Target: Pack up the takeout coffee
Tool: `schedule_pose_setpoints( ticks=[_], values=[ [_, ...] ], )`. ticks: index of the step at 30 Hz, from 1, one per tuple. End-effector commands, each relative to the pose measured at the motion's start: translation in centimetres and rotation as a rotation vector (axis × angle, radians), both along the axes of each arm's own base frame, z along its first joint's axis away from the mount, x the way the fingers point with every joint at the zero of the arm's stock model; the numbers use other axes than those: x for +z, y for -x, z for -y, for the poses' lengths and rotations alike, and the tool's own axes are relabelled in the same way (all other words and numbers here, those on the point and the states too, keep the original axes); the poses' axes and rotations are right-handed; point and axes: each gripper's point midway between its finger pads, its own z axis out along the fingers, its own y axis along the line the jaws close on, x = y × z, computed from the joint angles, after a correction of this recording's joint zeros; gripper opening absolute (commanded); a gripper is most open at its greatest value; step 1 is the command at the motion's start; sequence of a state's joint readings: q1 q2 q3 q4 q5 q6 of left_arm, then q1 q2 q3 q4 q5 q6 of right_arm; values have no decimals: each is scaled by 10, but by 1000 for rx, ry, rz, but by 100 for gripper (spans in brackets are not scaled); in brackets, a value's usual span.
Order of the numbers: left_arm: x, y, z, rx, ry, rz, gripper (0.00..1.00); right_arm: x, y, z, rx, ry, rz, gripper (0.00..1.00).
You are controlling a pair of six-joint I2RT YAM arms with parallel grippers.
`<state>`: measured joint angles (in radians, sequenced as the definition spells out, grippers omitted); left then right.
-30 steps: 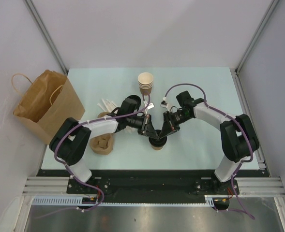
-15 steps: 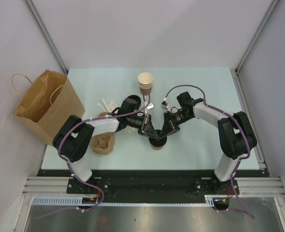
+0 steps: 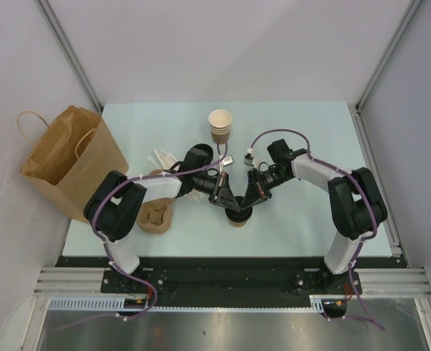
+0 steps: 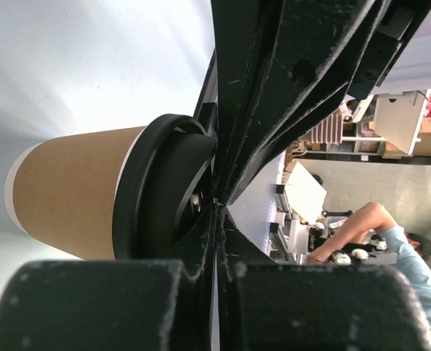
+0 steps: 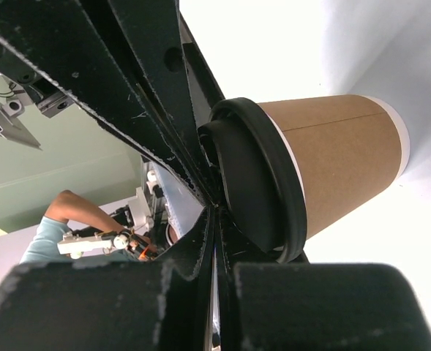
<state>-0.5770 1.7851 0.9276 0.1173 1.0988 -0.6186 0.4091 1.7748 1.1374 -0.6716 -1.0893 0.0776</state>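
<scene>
Top view: the left end effector point(image 3: 225, 199) and the right end effector point(image 3: 249, 196) cover most of the takeout coffee point(image 3: 238, 220); only part of its lid point(image 3: 239, 213) and lower wall show; the left arm point(image 3: 160, 189) hides part of the crumpled brown item point(image 3: 155, 217) and of the white items point(image 3: 161, 157), both too small to identify. Wrist views: the near finger bases are blurred and cut off by the frame edges; the crossed fingers point(image 4: 288, 88) hide the lid centre; contact between tips and lid cannot be determined.

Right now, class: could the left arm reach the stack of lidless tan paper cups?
Probably yes: the stack of lidless tan paper cups stands just beyond the left gripper, with black lids partly between.
</scene>
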Motion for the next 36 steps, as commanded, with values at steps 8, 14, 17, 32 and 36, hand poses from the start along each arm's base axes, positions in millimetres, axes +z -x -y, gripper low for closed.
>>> schedule_pose_setpoints(
  ticks=[8,14,17,32,36],
  values=[
    [-72,-15,-17,135,-248,7,0,-68,-10,12,-22,165,-30,0],
    [-79,-16,-19,141,-273,4,0,-80,-11,17,-39,186,-64,0],
    [-81,-19,-20,148,-280,2,0,-86,-9,19,-37,203,-64,0],
    [-18,-16,0,89,-84,65,0,-33,-5,0,10,53,62,1],
    [11,-18,4,74,-22,108,0,-5,-1,-6,22,-26,84,2]
  ],
)
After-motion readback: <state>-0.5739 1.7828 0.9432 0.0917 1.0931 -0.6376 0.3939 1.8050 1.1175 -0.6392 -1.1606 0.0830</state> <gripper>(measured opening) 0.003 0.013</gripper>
